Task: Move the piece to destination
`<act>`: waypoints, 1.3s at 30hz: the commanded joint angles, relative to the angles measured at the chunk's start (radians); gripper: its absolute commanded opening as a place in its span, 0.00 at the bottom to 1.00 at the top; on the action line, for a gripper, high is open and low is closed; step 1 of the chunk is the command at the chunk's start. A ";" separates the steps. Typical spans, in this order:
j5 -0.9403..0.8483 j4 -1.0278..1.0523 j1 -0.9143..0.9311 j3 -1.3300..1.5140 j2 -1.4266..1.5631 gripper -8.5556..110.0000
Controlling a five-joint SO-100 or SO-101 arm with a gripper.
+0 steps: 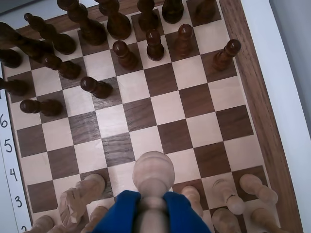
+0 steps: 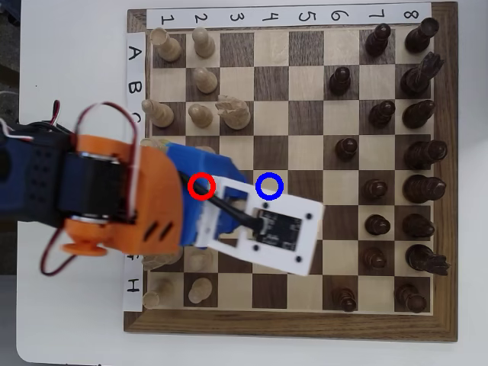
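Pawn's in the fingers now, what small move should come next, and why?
Probably carry the lifted pawn forward, away from the pale pieces and toward the dark ones. The wrist view shows the blue fingers closed round its stem, with pale pieces close on both sides. The overhead view puts the blue ring a short way right of the red ring.

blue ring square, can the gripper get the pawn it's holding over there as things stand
Probably yes. The gripper is shut on the pale pawn, and in the wrist view the squares ahead lie bare up to the dark pawns. In the overhead view the blue ring sits close by, its square apparently unoccupied.
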 commanded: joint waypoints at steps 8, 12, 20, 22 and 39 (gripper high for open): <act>0.149 -0.186 -0.044 -0.089 -0.169 0.07; 0.175 -0.218 -0.049 -0.044 -0.204 0.07; 0.193 -0.259 -0.057 0.012 -0.253 0.07; 0.196 -0.268 -0.058 0.021 -0.268 0.07; 0.244 -0.250 -0.049 0.164 -0.313 0.07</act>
